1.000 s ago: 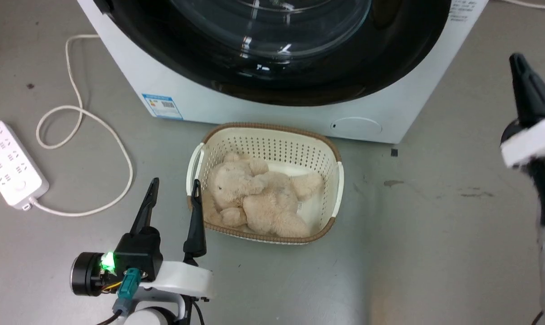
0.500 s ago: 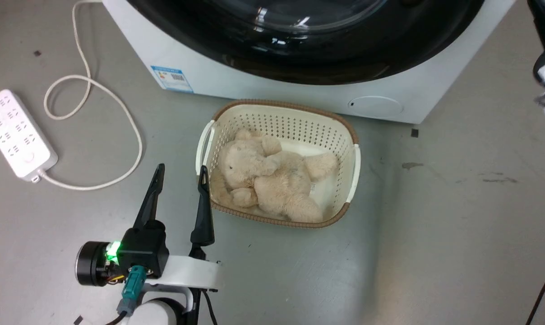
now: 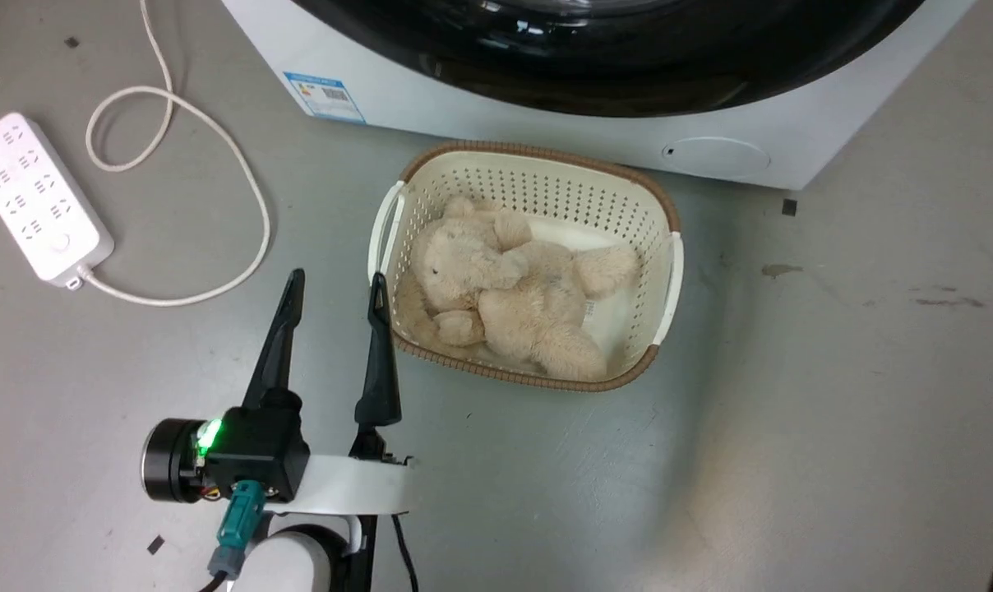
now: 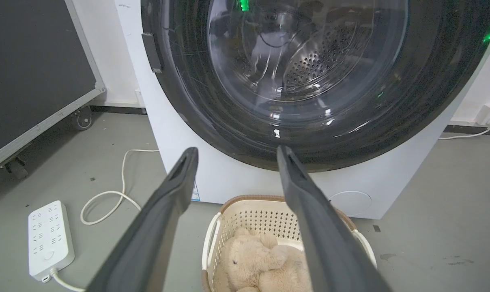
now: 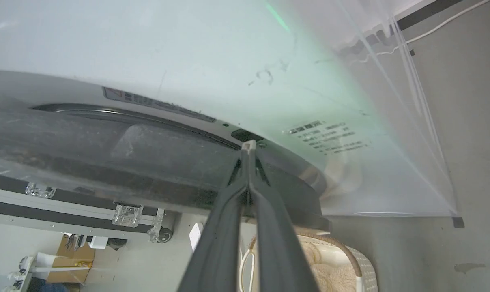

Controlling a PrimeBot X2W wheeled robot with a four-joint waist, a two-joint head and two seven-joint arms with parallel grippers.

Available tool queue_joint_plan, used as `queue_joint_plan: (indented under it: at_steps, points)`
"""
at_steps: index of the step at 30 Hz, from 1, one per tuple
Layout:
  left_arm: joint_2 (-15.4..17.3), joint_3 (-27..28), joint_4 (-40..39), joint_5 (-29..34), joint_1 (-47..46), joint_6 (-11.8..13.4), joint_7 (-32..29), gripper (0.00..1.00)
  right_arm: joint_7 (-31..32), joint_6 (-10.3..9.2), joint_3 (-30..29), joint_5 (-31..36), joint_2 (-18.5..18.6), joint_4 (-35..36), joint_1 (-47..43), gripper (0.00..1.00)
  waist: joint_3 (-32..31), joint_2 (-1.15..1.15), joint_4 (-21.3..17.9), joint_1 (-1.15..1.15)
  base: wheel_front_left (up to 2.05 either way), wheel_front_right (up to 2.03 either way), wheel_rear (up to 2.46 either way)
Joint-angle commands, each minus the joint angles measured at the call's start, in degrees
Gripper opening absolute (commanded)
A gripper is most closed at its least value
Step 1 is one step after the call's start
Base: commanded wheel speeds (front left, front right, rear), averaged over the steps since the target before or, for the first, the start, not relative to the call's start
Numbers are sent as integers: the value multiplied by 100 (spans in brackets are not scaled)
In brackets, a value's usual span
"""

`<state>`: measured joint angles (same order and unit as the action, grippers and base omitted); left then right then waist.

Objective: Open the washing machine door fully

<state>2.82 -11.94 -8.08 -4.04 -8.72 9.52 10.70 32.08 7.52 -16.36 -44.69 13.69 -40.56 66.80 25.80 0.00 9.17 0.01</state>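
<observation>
The washing machine [image 3: 431,103] stands at the top of the head view, a white box carrying the black-rimmed washing machine door [image 3: 628,82]. In the left wrist view the door [image 4: 306,61] stands slightly ajar from the white front [image 4: 233,182], with the steel drum visible through its glass. My left gripper [image 3: 337,279] is open and empty, high above the floor and well short of the machine [image 4: 237,151]. My right gripper [image 5: 249,146] is shut, its tips at the edge of the door's rim [image 5: 107,162], by a dark slot in the white front [image 5: 188,61].
A cream basket [image 3: 669,279] holding a plush bear [image 3: 513,304] sits on the floor right before the machine. A white power strip [image 3: 36,201] and its looped cable [image 3: 242,214] lie to the left. A black wheeled case [image 4: 34,69] stands left of the machine.
The head camera has tilted, sliding the whole scene up and right. My shut right gripper has moved out of the head view's top right corner. The left gripper has stayed open.
</observation>
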Motion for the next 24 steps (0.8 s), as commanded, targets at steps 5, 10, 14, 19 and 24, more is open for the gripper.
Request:
queue_joint_plan:
  at_steps: [5, 10, 14, 19, 24]
  points:
    - [5, -57, -105, -27, -168, 81, 104, 100, 395, -2, -182, -278, 122, -486, 637, 0, 141, 0, 86, -1, 0, 0, 0]
    - [5, -77, -182, -34, -210, 135, 164, 100, 776, -2, -357, -536, 104, -856, 1075, 0, 263, 0, 142, -1, 0, 0, 0]
    - [5, -127, -194, -46, -248, 166, 212, 100, 1016, -2, -418, -629, 153, -1098, 1281, 0, 314, 0, 195, -1, 0, 0, 0]
    - [5, -154, -171, -49, -246, 208, 272, 100, 1358, -3, -458, -760, 187, -1259, 1277, 0, 245, 0, 206, -1, 0, 0, 0]
    - [6, -114, -168, -239, -192, 232, 332, 100, 1656, -3, -544, -965, 140, -1299, 1045, 0, 24, 0, 157, -1, 0, 0, 0]
